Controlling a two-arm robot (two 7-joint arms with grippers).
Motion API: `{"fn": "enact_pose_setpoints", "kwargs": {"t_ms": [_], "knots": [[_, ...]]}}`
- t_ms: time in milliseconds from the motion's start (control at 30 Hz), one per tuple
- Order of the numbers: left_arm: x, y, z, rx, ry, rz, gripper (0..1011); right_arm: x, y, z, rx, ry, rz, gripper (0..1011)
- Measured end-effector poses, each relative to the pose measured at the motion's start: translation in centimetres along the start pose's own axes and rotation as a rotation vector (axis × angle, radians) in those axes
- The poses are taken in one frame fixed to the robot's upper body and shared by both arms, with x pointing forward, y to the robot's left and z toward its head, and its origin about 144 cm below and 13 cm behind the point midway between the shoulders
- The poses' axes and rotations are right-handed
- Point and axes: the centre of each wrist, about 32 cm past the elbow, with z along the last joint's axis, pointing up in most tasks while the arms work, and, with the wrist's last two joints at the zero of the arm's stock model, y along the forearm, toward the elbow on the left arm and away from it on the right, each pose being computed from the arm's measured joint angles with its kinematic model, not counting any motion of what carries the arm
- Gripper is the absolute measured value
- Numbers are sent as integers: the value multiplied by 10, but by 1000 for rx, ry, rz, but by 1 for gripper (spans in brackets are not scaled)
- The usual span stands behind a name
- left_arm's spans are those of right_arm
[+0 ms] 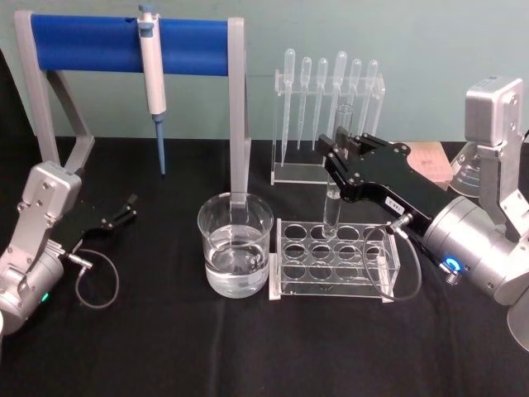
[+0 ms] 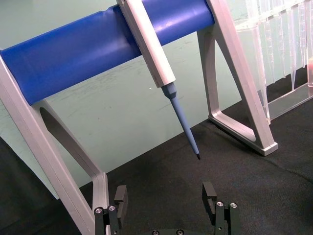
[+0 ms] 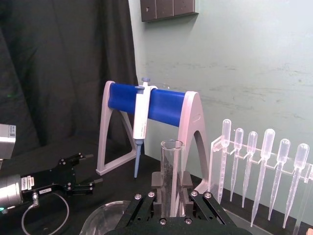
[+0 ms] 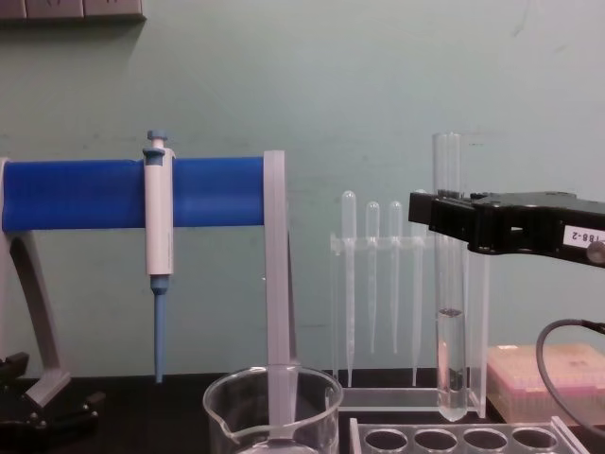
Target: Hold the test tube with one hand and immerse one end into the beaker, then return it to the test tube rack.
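My right gripper (image 1: 337, 155) is shut on the test tube (image 1: 332, 207), gripping it around its upper half and holding it upright. In the chest view the test tube (image 4: 448, 359) hangs with its rounded bottom just above the holed rack (image 4: 454, 438), and the right gripper (image 4: 444, 216) clamps it from the right. The right wrist view has the tube's open rim (image 3: 171, 145) rising between the black fingers (image 3: 157, 180). The beaker (image 1: 235, 245), part full of clear liquid, stands left of the rack, apart from the tube. My left gripper (image 1: 124, 211) rests open at the far left.
A clear rack (image 1: 335, 258) with round holes sits right of the beaker. Behind it a stand holds several bulb-topped pipettes (image 1: 326, 91). A blue-barred frame (image 1: 132, 45) with a hanging micropipette (image 1: 153, 83) stands at the back left. A pink box (image 4: 544, 378) lies at the right.
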Motion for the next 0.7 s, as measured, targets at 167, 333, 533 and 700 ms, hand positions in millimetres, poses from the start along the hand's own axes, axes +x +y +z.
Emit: {"fn": "enact_pose_setpoints", "kwargs": {"t_ms": [167, 333, 533, 700], "knots": [[0, 0, 0, 0, 0, 0, 1000, 0, 0, 0, 0, 0, 0, 226], [0, 0, 0, 0, 0, 0, 1000, 0, 0, 0, 0, 0, 0, 227], [0, 0, 0, 0, 0, 0, 1000, 0, 0, 0, 0, 0, 0, 227], [0, 0, 0, 0, 0, 0, 1000, 0, 0, 0, 0, 0, 0, 226]]}}
